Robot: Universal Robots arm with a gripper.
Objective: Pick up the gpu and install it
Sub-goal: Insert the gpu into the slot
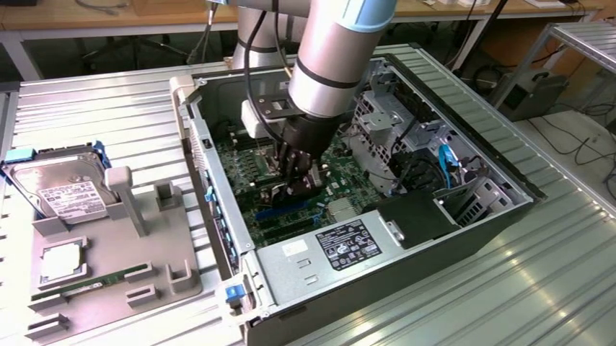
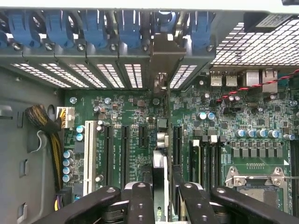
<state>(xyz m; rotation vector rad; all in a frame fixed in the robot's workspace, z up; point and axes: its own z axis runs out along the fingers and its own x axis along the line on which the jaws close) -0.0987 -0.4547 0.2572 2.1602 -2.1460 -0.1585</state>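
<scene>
Gripper [image 2: 160, 196] clamped on gpu [image 2: 160, 175], card edge-on between fingers; long axis runs fwd toward rear slot bracket [image 2: 161, 58], directly over motherboard [image 2: 243, 116] PCIe slot, inside PC case [image 1: 500, 216].

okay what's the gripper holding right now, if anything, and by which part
The gripper holds the gpu edge-on by its upper edge, above the motherboard slots.

Even, bright light; glare streaks the ribbed metal table [image 1: 539, 288].
</scene>
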